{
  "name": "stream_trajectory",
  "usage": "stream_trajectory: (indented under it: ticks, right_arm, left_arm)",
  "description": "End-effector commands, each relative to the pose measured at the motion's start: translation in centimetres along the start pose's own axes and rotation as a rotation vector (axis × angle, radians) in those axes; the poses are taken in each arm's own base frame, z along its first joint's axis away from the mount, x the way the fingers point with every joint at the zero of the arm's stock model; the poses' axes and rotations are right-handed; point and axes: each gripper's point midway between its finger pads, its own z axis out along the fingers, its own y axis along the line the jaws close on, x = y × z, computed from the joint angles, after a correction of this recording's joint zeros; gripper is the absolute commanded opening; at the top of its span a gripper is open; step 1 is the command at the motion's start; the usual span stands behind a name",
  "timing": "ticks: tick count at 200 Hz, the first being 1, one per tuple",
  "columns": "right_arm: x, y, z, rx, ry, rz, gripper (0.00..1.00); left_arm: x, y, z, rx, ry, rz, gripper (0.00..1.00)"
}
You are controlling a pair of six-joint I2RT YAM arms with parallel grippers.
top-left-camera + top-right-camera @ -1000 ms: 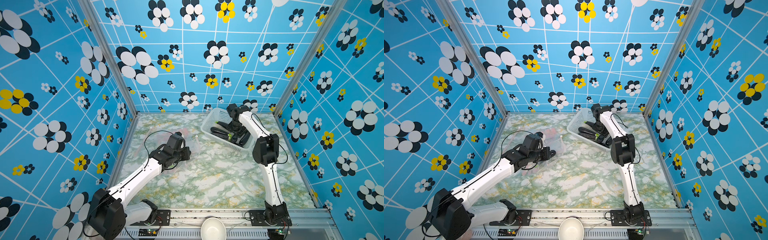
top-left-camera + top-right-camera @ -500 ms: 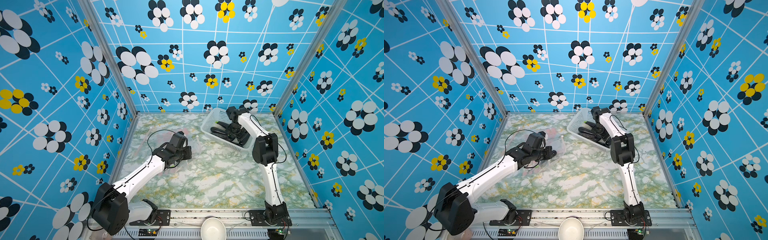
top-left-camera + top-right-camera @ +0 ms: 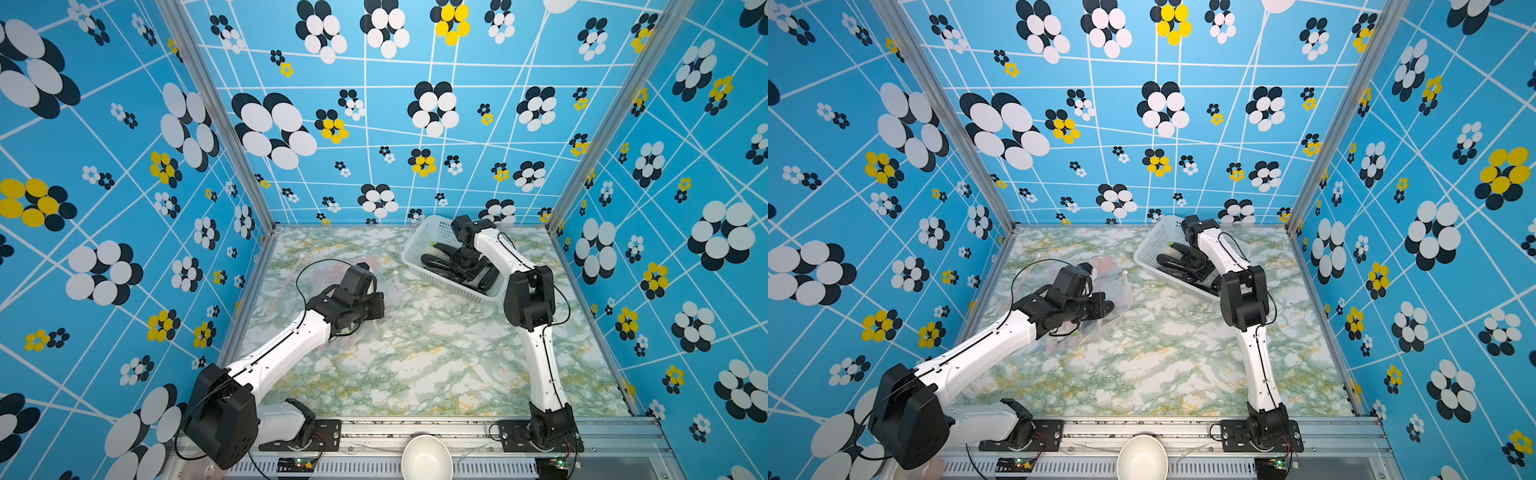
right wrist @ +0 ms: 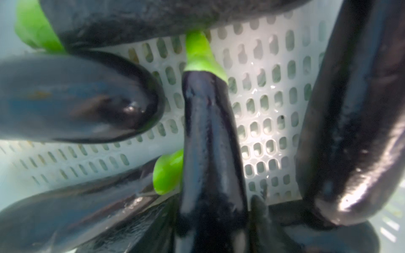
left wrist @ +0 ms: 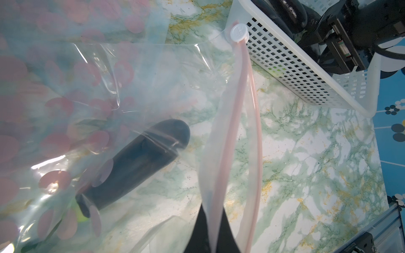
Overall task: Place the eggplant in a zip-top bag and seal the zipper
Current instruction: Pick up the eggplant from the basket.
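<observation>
A clear zip-top bag (image 5: 153,72) with pink dots lies on the marble table, and a dark eggplant (image 5: 135,162) shows through its film. My left gripper (image 5: 213,230) is shut on the bag's pink zipper edge (image 5: 232,135). The white slider (image 5: 238,32) sits at the far end of that edge. In both top views the left gripper (image 3: 376,305) (image 3: 1106,307) is raised at the bag's mouth. My right gripper (image 3: 463,266) reaches down into the white basket (image 3: 419,241). Its fingers close on the two sides of a purple eggplant (image 4: 208,131) with a green stem.
Several more eggplants (image 4: 76,98) lie in the basket around the gripped one. The basket (image 5: 306,72) stands close to the right of the bag's slider end. A white bowl (image 3: 427,455) sits at the front rail. Blue patterned walls enclose the table on three sides.
My right gripper has sunk lower into the basket and its jaws have narrowed onto an eggplant. The left arm has shifted slightly, still holding the bag's edge.
</observation>
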Motion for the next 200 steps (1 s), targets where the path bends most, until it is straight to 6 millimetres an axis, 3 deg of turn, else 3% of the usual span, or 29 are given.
stream_trajectory:
  ticks: [1,13,74,81,124,155,162,180,200]
  right_arm:
    - [-0.5,0.0,-1.1,-0.018,-0.024,0.001,0.47]
    - [-0.8,0.2,-2.1,-0.051,-0.035,-0.006,0.42]
    - [-1.9,0.8,-8.3,-0.196,-0.132,-0.017,0.42]
    - [-2.1,1.1,-10.5,-0.253,-0.159,-0.023,0.42]
    - [-1.9,2.5,-16.7,-0.497,-0.245,-0.106,0.44]
    - [0.4,4.8,-21.8,-0.858,-0.31,-0.268,0.42]
    - [1.4,4.6,-21.4,-0.907,-0.301,-0.289,0.41]
    - [3.2,4.3,-23.0,-1.011,-0.34,-0.328,0.38]
    - [6.5,4.2,-24.1,-1.023,-0.403,-0.443,0.37]
  left_arm:
    - [-1.3,-1.1,-0.4,0.023,-0.035,0.014,0.0]
    - [-1.3,-1.1,-0.5,0.02,-0.038,0.017,0.0]
    - [-1.6,-1.1,-1.4,0.025,-0.063,0.019,0.0]
    - [-1.5,-1.1,-1.4,0.025,-0.063,0.018,0.0]
    - [-1.9,-1.5,-1.7,0.038,-0.075,0.014,0.0]
    - [-2.0,-1.6,-1.8,0.053,-0.082,0.005,0.0]
    - [-1.9,-1.7,-1.7,0.06,-0.08,0.0,0.0]
    - [-1.9,-2.0,-1.9,0.075,-0.074,-0.011,0.0]
    - [-1.7,-2.1,-2.2,0.088,-0.067,-0.019,0.0]
